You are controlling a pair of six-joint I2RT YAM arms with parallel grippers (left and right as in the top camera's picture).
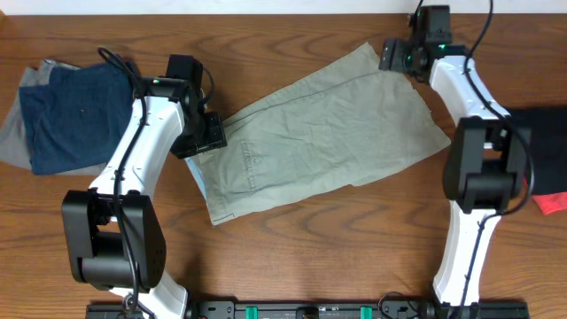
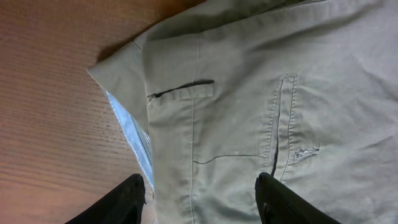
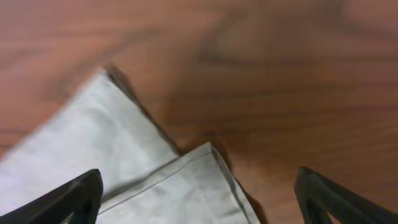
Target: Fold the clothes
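- Left fingers (image 2: pixel 132 200) spread, straddling waistband (image 2: pixel 124 118) of khaki trousers (image 1: pixel 328 133) at frame centre, likely poised to grip.
- Right fingers (image 3: pixel 74 196) spread around hem corners (image 3: pixel 205 163), upper right.
- Navy garment (image 1: pixel 66 111) lies upper left, seemingly folded.

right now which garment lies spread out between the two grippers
The khaki trousers, flat mid-table; the navy garment and grey garment sit stacked beyond the left gripper.

This looks like a robotics lab, not a home. A white left arm (image 1: pixel 133 168) and right arm (image 1: pixel 469 151) rise from a black rail (image 1: pixel 310 310) at 6 o'clock on a wood-grain bench (image 1: pixel 354 257). Cables (image 1: pixel 487 18) trail at 1 o'clock, and khaki trousers (image 1: pixel 328 142) lie spread at the centre.
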